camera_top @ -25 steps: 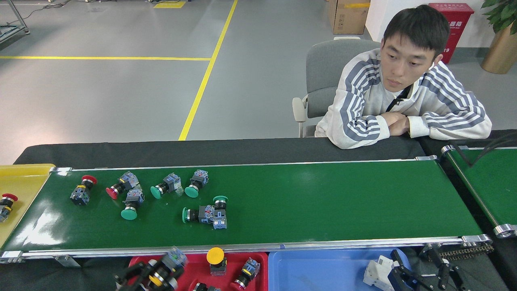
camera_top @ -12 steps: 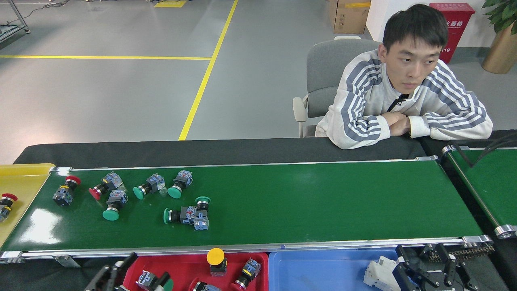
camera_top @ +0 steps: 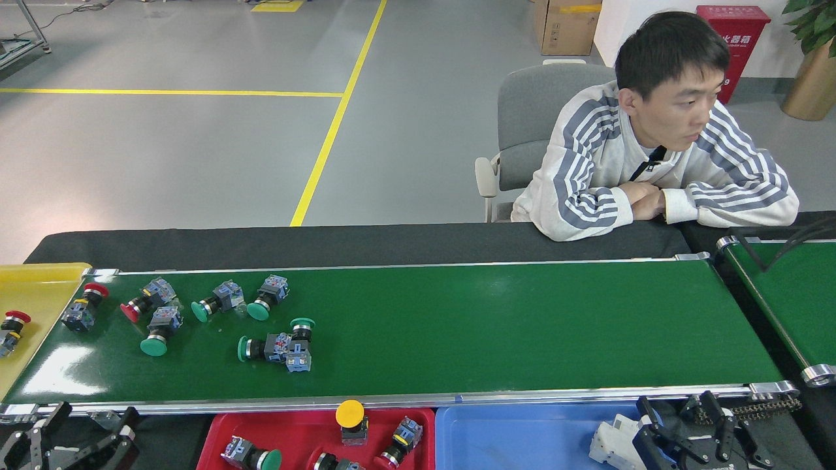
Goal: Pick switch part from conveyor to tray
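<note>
Grey floor behind; left end effector [camera_top: 72, 440] now empty, fingers spread, withdrawn from the red tray [camera_top: 215, 434], where its switch [camera_top: 251, 455] lies. Remaining switches [camera_top: 274, 346] have drifted left along the conveyor [camera_top: 522, 326]. Right end effector [camera_top: 686, 440]: open and empty.

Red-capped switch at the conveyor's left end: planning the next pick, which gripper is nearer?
Left gripper, just below the red-capped switch. Right gripper sits far along, on the near side of the conveyor.
</note>
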Tool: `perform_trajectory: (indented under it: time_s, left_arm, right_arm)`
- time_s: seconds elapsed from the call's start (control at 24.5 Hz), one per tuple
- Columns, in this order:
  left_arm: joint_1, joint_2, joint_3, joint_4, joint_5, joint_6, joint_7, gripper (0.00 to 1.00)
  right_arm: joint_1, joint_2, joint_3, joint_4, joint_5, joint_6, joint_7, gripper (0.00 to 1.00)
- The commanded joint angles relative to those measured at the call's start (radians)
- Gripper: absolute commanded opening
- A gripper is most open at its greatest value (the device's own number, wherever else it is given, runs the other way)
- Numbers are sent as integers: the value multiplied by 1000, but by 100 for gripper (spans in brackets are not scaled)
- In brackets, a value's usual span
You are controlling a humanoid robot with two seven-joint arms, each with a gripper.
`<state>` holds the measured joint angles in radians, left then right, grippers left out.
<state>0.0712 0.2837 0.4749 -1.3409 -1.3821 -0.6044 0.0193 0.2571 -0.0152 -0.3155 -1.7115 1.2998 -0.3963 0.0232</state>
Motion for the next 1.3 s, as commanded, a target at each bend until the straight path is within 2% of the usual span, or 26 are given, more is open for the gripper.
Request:
perform_trajectory:
  time_s: [0.0, 0.16, 0.37, 0.53, 0.65, 0.69, 0.73, 0.77, 0.82, 0.86, 0.94, 1.1, 1.26]
  left_arm:
    - [-96, 48, -56, 110, -2, -11, 8, 100]
    - [-175, 123, -137, 250, 6, -11, 16, 100]
    - [-291, 126, -160, 396, -3, 18, 25, 100]
    - [-350, 130, -199, 473, -6, 112, 31, 100]
    - [-407, 130, -274, 542, -6, 259, 83, 98]
    - [-433, 130, -311, 580, -6, 333, 113, 94]
    - [-459, 130, -354, 618, -6, 379, 143, 85]
    - [-484, 130, -398, 654, -5, 406, 180, 71]
    - [-502, 130, -424, 687, -2, 410, 218, 52]
    - [-505, 130, -430, 710, 0, 406, 247, 36]
    - [-504, 130, -437, 721, 0, 399, 280, 23]
    - [-498, 127, -438, 717, -3, 345, 292, 11]
    - [-476, 120, -479, 675, -3, 333, 297, 8]
  right_arm:
    - [-10, -8, -5, -19, -1, -9, -2, 100]
    - [-9, -11, -4, -39, -1, -19, -2, 100]
    - [-9, -9, -4, -37, -1, -69, -2, 100]
    - [-9, -6, -4, -37, -1, -72, 0, 100]
    - [-7, -6, -4, -34, -1, -95, 3, 100]
    - [-7, -6, -4, -34, -1, -95, 3, 100]
    - [-9, -6, -4, -33, -1, -95, 3, 100]
    - [-9, -6, -5, -31, -2, -92, 3, 100]
    - [-9, -6, -7, -31, -2, -90, 4, 100]
    - [-7, -5, -7, -31, -2, -90, 4, 100]
    - [-7, -5, -7, -31, -2, -93, 4, 100]
    - [-9, -5, -19, -31, -4, -87, 7, 100]
    - [-6, 3, -36, -30, -4, -87, 7, 100]
